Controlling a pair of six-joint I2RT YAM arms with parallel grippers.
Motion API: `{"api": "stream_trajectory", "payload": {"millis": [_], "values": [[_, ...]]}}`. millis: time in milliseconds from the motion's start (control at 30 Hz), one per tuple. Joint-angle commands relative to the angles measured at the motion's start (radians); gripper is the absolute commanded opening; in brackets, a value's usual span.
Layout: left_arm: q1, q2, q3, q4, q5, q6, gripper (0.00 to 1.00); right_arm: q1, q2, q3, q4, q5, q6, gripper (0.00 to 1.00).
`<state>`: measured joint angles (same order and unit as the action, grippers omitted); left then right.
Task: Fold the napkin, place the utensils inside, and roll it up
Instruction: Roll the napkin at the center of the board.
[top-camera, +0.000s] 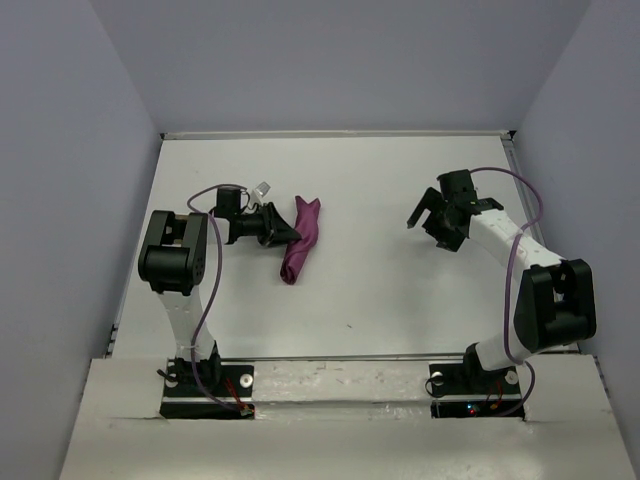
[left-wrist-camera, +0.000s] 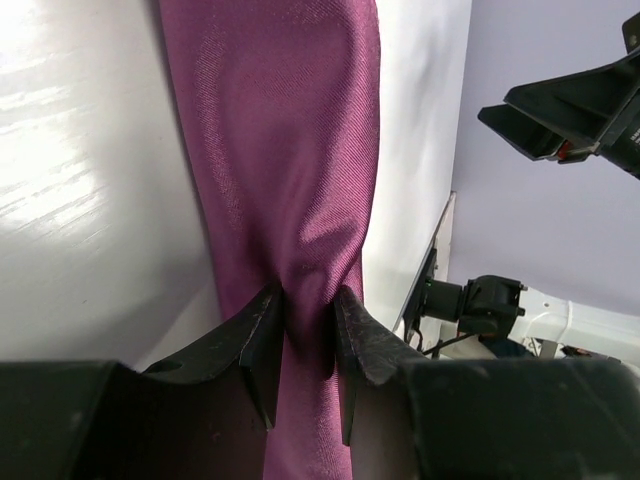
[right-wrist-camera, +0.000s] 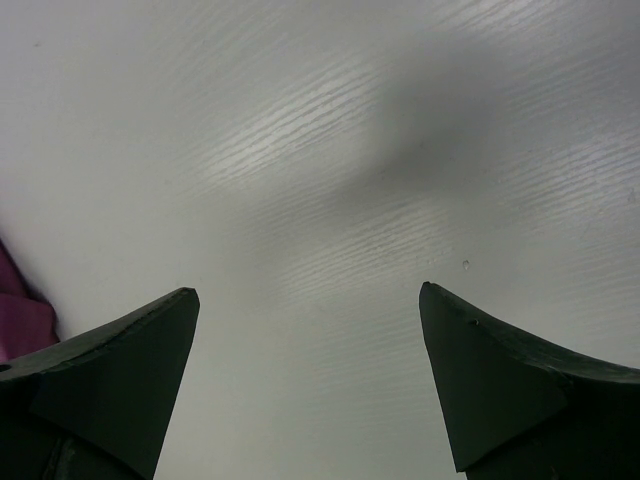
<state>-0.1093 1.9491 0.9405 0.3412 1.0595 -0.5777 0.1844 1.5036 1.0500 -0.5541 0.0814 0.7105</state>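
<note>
The plum-purple napkin (top-camera: 300, 240) lies as a long, narrow bundle on the white table, left of centre. My left gripper (top-camera: 283, 233) comes at it from the left. In the left wrist view the gripper (left-wrist-camera: 308, 295) is shut on the cloth (left-wrist-camera: 290, 150), which pinches to a narrow waist between the two fingers. My right gripper (top-camera: 427, 225) hovers open over bare table at the right, well apart from the napkin. Nothing lies between its fingers (right-wrist-camera: 308, 300), and a corner of the purple cloth (right-wrist-camera: 15, 325) shows at that view's left edge. The utensils are not visible in any view.
The white table (top-camera: 400, 290) is closed in by grey walls at the left, back and right. Purple cables loop off both arms. The left wrist view also takes in the open right gripper (left-wrist-camera: 570, 110) and the right arm's base (left-wrist-camera: 480, 300).
</note>
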Motion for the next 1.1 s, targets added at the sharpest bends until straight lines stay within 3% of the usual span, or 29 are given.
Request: {"api": "stream_trajectory", "payload": {"millis": [0,333,467,700,1067], "values": [[0.007,-0.009,-0.022,0.007,0.016,0.033,0.00,0.001,-0.011,0.021,0.003,0.003,-0.008,0.98],[-0.084,-0.073,0.058,-0.067,0.023,0.076,0.00,0.001,-0.014,0.022,0.006,0.001,-0.003,0.98],[-0.153,-0.070,0.076,-0.012,0.039,0.024,0.00,0.001,-0.023,0.012,0.005,0.004,0.001,0.98],[-0.250,-0.042,0.090,0.220,0.086,-0.148,0.00,0.001,-0.033,0.005,0.005,0.001,0.001,0.98],[-0.185,0.060,0.004,0.438,0.143,-0.286,0.00,0.010,-0.037,-0.036,0.135,-0.170,0.014,0.94]]}}
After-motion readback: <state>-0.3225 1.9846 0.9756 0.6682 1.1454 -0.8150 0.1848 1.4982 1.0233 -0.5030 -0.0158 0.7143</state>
